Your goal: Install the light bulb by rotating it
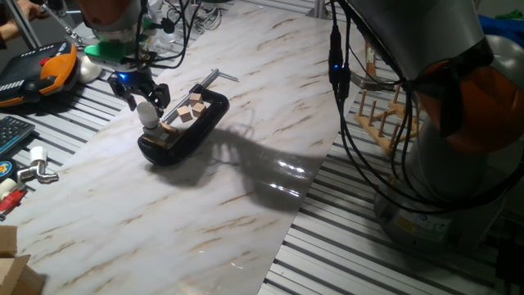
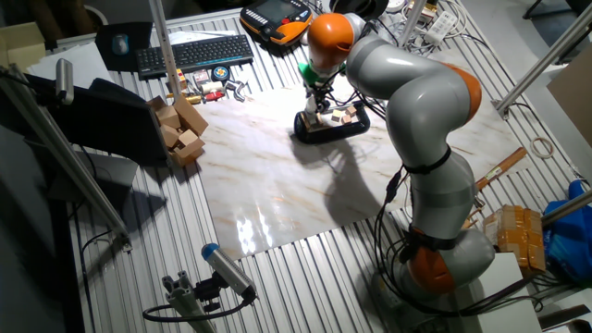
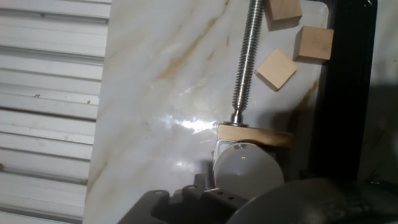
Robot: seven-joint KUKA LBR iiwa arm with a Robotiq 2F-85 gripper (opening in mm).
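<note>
One light bulb (image 1: 148, 114) between end effector (image 1: 144, 104) fingers

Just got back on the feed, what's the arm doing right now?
The gripper is at the light bulb, which stands upright at one end of a black C-clamp lying on the marble board. Small wooden blocks lie loose inside the clamp frame. Whether the fingers are pressing the bulb is unclear.
</note>
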